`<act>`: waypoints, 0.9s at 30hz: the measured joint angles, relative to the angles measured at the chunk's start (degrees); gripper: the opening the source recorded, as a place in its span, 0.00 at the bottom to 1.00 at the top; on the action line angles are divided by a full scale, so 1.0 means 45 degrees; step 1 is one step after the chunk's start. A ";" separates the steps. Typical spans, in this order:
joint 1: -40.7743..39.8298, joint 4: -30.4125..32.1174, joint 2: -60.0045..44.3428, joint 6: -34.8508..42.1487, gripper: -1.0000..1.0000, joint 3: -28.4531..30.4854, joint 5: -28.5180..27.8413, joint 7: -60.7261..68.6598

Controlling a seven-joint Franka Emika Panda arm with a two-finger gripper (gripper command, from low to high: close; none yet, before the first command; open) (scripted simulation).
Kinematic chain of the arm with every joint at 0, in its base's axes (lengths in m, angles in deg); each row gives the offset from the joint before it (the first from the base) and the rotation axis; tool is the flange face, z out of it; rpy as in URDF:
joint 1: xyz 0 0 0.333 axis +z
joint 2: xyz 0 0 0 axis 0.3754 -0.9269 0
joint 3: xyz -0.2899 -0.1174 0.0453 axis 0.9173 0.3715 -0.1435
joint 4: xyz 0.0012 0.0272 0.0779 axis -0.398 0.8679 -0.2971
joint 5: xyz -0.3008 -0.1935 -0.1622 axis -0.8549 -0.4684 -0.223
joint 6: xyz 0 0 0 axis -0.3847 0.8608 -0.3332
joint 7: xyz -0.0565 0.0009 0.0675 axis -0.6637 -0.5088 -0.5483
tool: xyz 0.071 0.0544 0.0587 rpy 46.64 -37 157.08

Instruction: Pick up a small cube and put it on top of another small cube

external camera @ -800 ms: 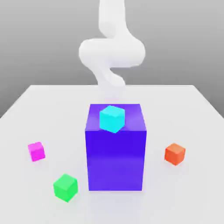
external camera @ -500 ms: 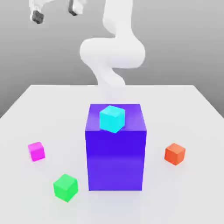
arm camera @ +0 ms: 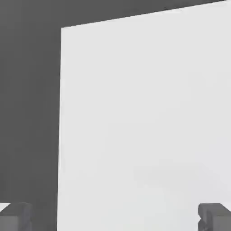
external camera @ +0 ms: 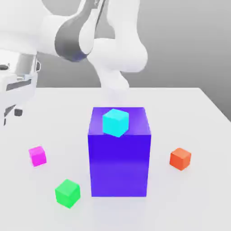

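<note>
The small magenta-pink cube (external camera: pixel 37 156) rests on the white table (external camera: pixel 194 113) toward the exterior view's left. The green cube (external camera: pixel 67 193), slightly larger, sits nearer the front, apart from it. My gripper (external camera: pixel 10 113) hangs at the exterior view's far left edge, well above the table and up-left of the magenta cube, touching nothing. In the hand view the gripper (arm camera: pixel 115 219) is open; its dark fingertips (arm camera: pixel 16 216) stand far apart with only bare table (arm camera: pixel 144 113) between them.
A big blue-violet block (external camera: pixel 119 153) stands mid-table with a cyan cube (external camera: pixel 115 122) on top. An orange-red cube (external camera: pixel 180 159) lies to the exterior view's right. The white arm (external camera: pixel 113 49) arches over behind the block. The table's edge shows in the hand view.
The arm has swung over and down: the hand dropped from the top of the exterior view to its left edge, lower and nearer the table. The cubes have not moved.
</note>
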 joint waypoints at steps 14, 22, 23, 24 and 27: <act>-0.2538 0.1914 -0.4241 -0.3217 0.50 0.0782 0.1150 -0.5423; -0.2711 0.1544 -0.6396 -0.4981 0.00 0.0556 0.1301 -0.5323; -0.2710 0.1544 -0.6396 -0.4990 0.00 0.0556 0.1302 -0.5322; -0.2710 0.1544 -0.6396 -0.5002 0.00 0.0556 0.1303 -0.5321; -0.2711 0.1593 -0.6108 -0.4762 0.00 0.0544 0.1325 -0.5319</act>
